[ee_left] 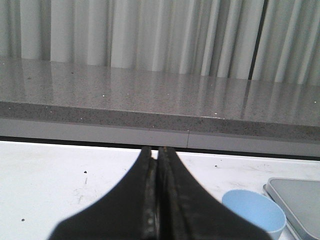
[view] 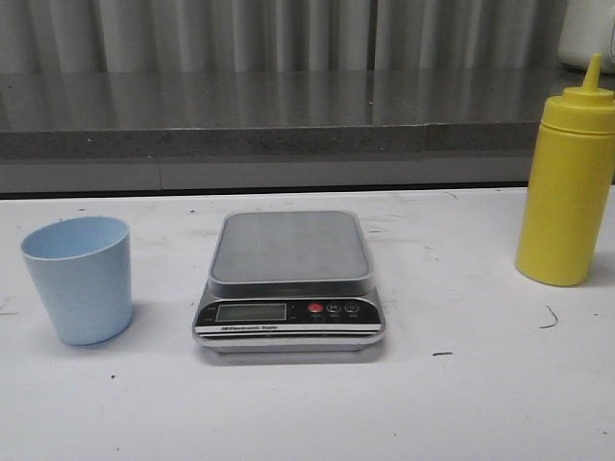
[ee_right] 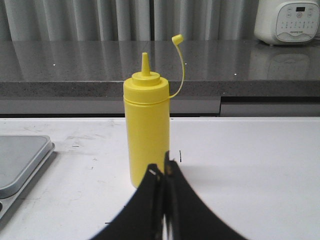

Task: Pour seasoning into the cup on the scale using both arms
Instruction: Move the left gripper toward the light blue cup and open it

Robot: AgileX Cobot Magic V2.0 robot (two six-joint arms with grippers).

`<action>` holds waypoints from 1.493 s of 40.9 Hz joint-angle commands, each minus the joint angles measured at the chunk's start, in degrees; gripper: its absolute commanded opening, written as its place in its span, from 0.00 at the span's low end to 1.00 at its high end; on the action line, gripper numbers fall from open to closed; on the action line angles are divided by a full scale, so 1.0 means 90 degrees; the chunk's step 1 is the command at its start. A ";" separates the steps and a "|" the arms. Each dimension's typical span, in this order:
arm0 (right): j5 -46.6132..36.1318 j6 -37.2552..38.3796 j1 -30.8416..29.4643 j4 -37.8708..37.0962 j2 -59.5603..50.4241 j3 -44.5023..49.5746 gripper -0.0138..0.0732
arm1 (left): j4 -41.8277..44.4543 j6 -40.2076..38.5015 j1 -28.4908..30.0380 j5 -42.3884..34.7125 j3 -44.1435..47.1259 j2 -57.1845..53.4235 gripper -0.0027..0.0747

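Note:
The pale-blue cup [view: 79, 279] stands upright and empty on the white table at the left. The grey scale [view: 289, 280] sits in the middle with a bare platform. The yellow seasoning bottle [view: 567, 187] stands upright at the right, its tip cover off and hanging on its tether [ee_right: 177, 39]. Neither gripper shows in the front view. My left gripper [ee_left: 157, 150] is shut and empty, with the cup [ee_left: 254, 212] and a corner of the scale [ee_left: 295, 202] beside it. My right gripper [ee_right: 162, 170] is shut and empty, just short of the bottle [ee_right: 146, 132].
A grey stone ledge [view: 288, 115] runs along the back of the table with pale curtains behind. A white appliance [ee_right: 287, 21] stands on the ledge at the far right. Small dark marks [view: 549, 317] dot the table near the bottle.

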 commanded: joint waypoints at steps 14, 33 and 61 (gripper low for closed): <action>-0.0536 -0.0021 -0.0044 -0.0054 -0.0117 -0.0025 0.08 | 0.0000 -0.0024 0.0015 -0.0509 0.0105 -0.0157 0.01; -0.0543 -0.0021 -0.0044 -0.0054 -0.0117 -0.0025 0.08 | 0.0000 -0.0024 0.0015 -0.0509 0.0105 -0.0157 0.01; 0.1474 -0.0494 -0.0044 -0.0082 0.0564 -0.2554 0.08 | -0.0072 -0.0024 0.0015 0.0885 -0.2659 0.0210 0.01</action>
